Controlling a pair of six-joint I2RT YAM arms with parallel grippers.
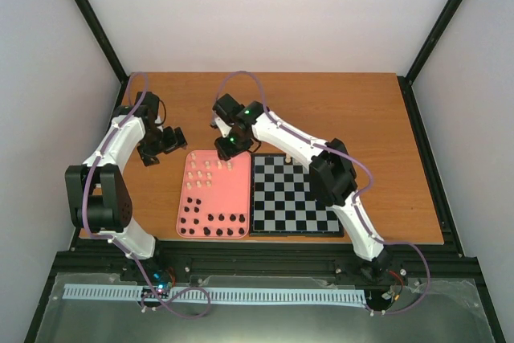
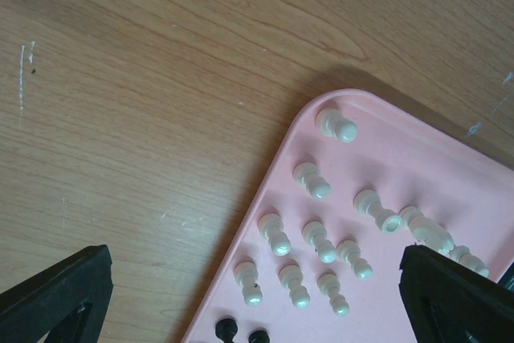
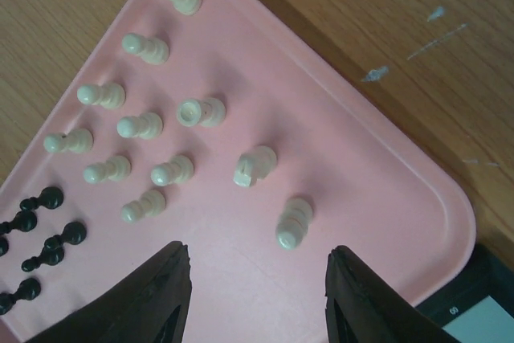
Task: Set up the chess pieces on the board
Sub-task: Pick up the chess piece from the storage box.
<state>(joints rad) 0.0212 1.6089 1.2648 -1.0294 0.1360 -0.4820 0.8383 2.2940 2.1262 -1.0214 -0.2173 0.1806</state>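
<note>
Right claw (image 3: 259,255) over cream chess pieces (image 3: 293,224)

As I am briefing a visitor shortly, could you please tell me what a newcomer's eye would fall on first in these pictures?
The pink tray stands out on the wooden table, cream chess pieces clustered at its far end, black ones at its near end. The checked board lies just right of it, and the right pincer hangs open above the cream pieces.
</note>
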